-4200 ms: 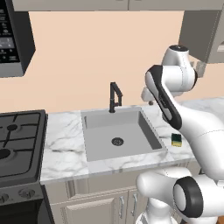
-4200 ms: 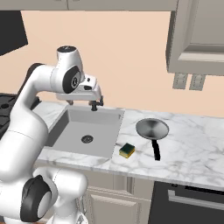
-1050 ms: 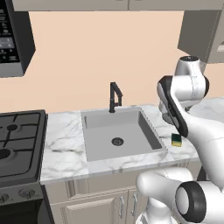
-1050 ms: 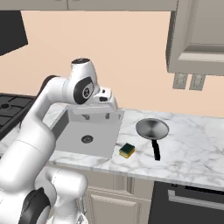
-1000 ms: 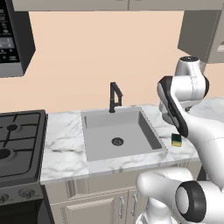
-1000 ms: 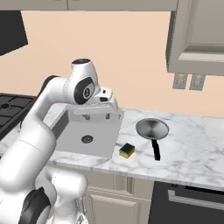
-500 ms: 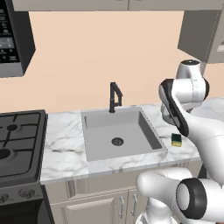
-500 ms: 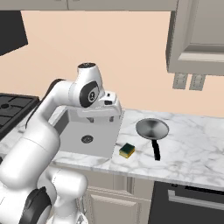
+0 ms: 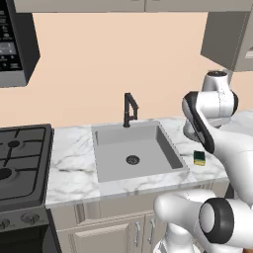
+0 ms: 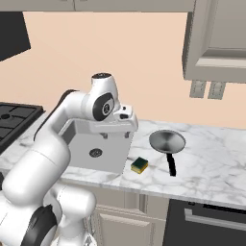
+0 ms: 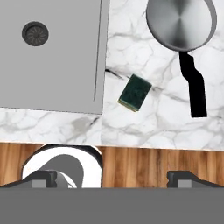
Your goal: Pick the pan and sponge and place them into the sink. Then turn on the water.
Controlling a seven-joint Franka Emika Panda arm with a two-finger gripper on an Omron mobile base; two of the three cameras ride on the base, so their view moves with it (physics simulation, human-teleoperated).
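Hovering high with jaws spread wide, gripper [image 11: 112,176] empty, pan [image 11: 181,22] rim cropped, sponge [image 11: 135,92] beside sink [image 11: 65,65]

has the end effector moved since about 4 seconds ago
Yes. In the right base view the end effector has swung right, from above the sink toward its right rim, nearer the pan and sponge.

White arm bent high, claw [image 11: 113,176] pointing down, fingers spread wide.
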